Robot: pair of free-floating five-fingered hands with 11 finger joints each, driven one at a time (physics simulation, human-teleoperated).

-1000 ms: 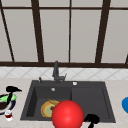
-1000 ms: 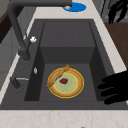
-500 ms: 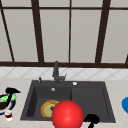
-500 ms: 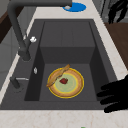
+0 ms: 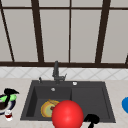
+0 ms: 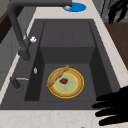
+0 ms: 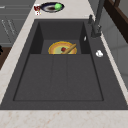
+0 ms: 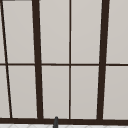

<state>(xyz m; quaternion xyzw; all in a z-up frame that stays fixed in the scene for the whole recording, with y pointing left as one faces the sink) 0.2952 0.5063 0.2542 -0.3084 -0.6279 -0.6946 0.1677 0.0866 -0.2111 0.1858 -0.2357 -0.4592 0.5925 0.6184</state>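
My left hand [image 5: 10,92] hovers over a dark plate [image 5: 3,106] with a green item [image 5: 7,98] on the left counter. In the left side view the left hand [image 6: 112,110] has straight fingers and holds nothing. My right hand [image 5: 91,119] hangs at the sink's front edge, right of a big red ball [image 5: 67,115]. Seen from the left, the right hand [image 6: 117,10] is far off with loose fingers. A yellow plate [image 6: 75,85] with a red bit [image 6: 64,80] and a wooden utensil [image 6: 58,75] lies in the sink basin [image 6: 67,53].
A dark faucet [image 5: 56,72] stands behind the black sink [image 5: 87,97], whose right half is a flat drainboard [image 7: 58,77]. A blue plate [image 6: 74,6] lies on the right counter. A small red and white thing [image 7: 37,9] sits by the dark plate [image 7: 51,7]. A window [image 8: 70,62] is behind.
In the left side view my left hand has slid steadily toward the near, left end of the counter. The right hand, the red ball and the plate in the sink have stayed put.
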